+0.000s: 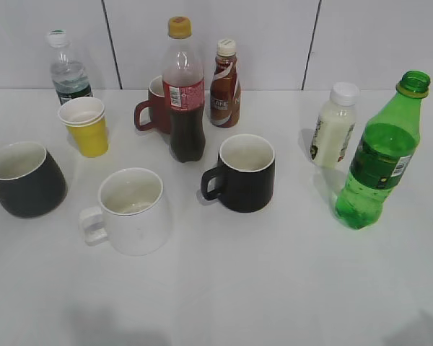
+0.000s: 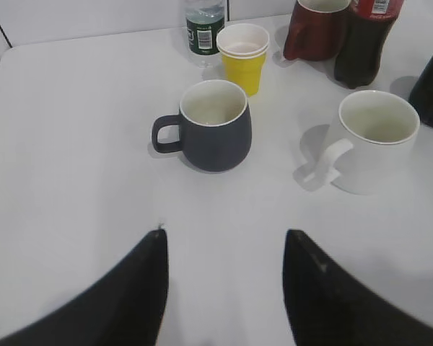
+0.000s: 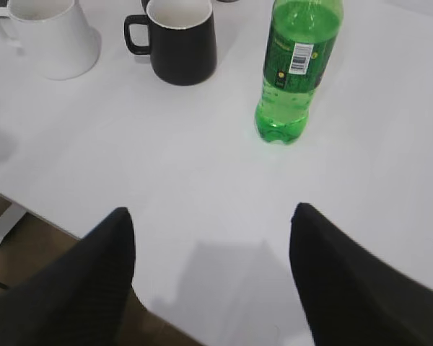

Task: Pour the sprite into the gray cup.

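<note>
The sprite (image 1: 381,154), a green capped bottle, stands upright at the table's right; it also shows in the right wrist view (image 3: 296,68). The gray cup (image 1: 23,179) sits at the far left, off-white inside; in the left wrist view (image 2: 215,130) its handle points left. My left gripper (image 2: 226,234) is open and empty, well short of the gray cup. My right gripper (image 3: 213,213) is open and empty above the table's front edge, well short of the sprite. Neither gripper shows in the exterior view.
A white mug (image 1: 132,210) and a black mug (image 1: 243,173) stand mid-table. Behind are a cola bottle (image 1: 184,94), a dark red mug (image 1: 154,107), a coffee bottle (image 1: 224,85), yellow cups (image 1: 86,127), a water bottle (image 1: 67,71) and a white bottle (image 1: 333,125).
</note>
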Available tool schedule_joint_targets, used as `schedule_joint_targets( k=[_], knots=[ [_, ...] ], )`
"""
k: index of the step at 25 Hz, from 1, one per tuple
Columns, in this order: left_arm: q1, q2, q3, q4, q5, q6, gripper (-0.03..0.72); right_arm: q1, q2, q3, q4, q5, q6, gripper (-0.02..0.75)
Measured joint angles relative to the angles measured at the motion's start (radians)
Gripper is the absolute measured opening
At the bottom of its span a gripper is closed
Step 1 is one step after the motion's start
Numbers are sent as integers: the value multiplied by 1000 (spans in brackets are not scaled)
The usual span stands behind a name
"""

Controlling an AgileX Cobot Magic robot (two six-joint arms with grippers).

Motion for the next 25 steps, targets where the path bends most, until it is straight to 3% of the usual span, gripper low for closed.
schedule_joint_targets(
  k=[5,14,25],
  knots=[
    [4,0,0,1,0,0,370,0,0,0,0,0,0,504],
    [103,-33,0,4,-5,0,351,0,0,0,0,0,0,504],
    [129,-70,0,4,-6,0,298,0,0,0,0,0,0,504]
  ],
)
